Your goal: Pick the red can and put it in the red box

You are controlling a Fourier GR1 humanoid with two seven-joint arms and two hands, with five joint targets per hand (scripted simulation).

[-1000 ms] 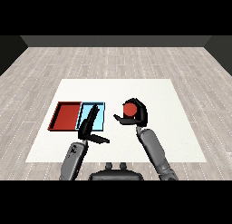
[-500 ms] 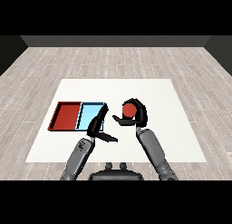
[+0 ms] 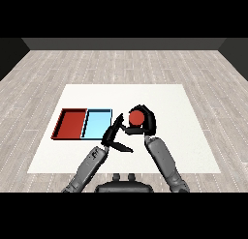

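Near the middle of the white table, the right hand was curled round the red can, its black fingers arching over the top and far side while the thumb lay along the near side, its tip pointing left, so that only the round red top showed between them. Just beside it, on its left, the left hand held nothing; its fingers were straight and spread, some pointing up toward the can and one lying low toward the right, the tips close to the right hand, though whether they touched it could not be told. Whether the can stood on the table or was raised a little off it could not be told either. Further left, the light blue tray lay right beside the left hand, and the red tray lay against its far side, both bare inside. By my judgement the grasp step was done and the carry was yet to come: the next move called for bringing the can leftward to the open left hand, which waited to take it over
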